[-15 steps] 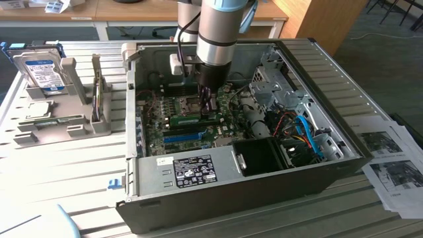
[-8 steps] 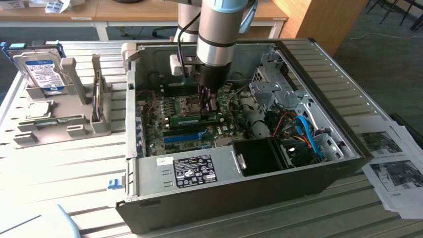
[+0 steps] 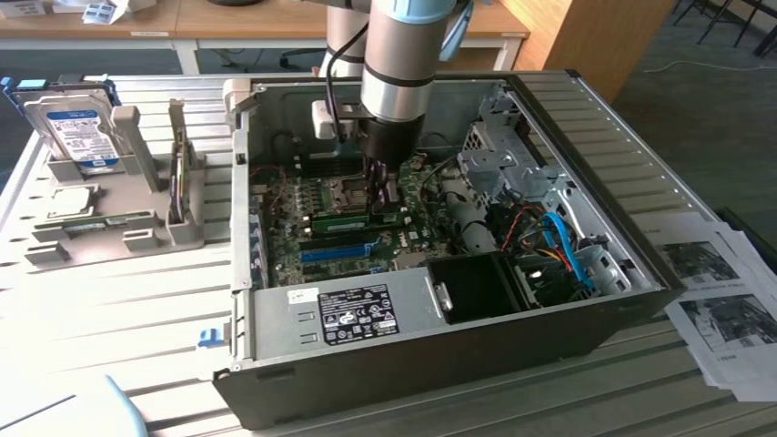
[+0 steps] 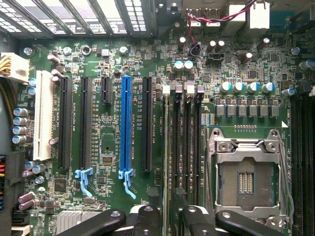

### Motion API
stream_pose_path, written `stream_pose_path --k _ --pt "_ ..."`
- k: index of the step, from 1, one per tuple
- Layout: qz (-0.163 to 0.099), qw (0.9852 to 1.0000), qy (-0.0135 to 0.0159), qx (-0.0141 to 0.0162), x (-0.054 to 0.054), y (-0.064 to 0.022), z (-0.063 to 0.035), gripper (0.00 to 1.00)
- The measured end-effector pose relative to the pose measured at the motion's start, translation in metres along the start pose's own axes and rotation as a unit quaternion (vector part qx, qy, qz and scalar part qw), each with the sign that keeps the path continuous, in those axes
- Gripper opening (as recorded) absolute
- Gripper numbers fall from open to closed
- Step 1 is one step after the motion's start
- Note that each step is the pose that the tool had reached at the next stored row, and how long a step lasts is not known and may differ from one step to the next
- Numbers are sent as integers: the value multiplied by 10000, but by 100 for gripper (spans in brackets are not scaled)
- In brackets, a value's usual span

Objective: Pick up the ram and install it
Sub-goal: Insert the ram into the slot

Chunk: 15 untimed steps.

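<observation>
One ram (image 3: pixel 356 219) stands in a slot on the motherboard (image 4: pixel 108 142) inside the open computer case (image 3: pixel 607 155), jaws apart astride it.

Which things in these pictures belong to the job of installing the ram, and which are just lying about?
Part of the job:
ram, on the motherboard below the gripper
memory slots
open computer case

Just lying about:
hard drive
square silver chip
grey stand
printed sheets

Matt grey metal case (image 3: pixel 595 137), glossy green motherboard (image 4: pixel 106 132), shiny metal socket frame (image 4: pixel 246 145).
</observation>
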<state>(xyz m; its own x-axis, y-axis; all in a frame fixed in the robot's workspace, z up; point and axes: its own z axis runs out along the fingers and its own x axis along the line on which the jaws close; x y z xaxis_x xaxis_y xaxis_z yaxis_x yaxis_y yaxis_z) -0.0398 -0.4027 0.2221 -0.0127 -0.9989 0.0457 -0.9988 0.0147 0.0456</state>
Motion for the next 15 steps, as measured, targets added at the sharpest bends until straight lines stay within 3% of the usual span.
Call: stream_pose_path --k 1,7,15 --pt "0 10000 0 0 0 0 0 25" --pt "0 10000 0 0 2 1 -20 25" --pt "0 10000 0 0 10 10 -210 25"
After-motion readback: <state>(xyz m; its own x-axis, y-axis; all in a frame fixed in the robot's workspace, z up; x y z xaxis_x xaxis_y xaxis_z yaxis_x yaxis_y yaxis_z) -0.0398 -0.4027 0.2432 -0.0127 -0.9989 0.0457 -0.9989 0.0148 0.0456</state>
